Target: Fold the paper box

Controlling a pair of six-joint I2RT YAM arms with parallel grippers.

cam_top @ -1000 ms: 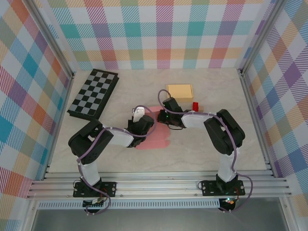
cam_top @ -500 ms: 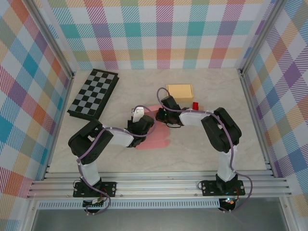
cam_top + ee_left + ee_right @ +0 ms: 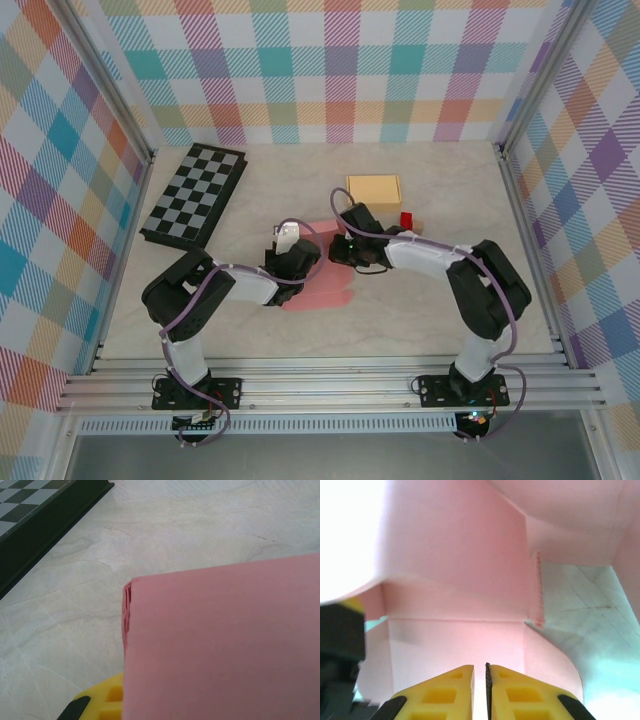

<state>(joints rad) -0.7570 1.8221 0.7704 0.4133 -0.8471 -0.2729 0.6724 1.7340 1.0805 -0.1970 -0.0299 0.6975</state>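
1. Two pincers of mine meet at the paper box (image 3: 318, 284), a pink sheet lying part-folded on the middle of the table (image 3: 420, 310).
2. My right pincer (image 3: 486, 676) has its yellow fingers (image 3: 520, 692) slightly apart, not clamped on the pink paper; pink panels rise ahead of it and curve over it.
3. My left pincer (image 3: 300, 262) sits at the box's left upper side. Its wrist camera shows one yellow finger (image 3: 106, 701) under a pink panel that covers the rest, so I cannot tell whether it is apart or together.
4. Well to the left lies a chessboard (image 3: 195, 195).
5. Behind my right pincer stands a tan box (image 3: 373, 189), with a small red piece (image 3: 407, 219) just beside it.
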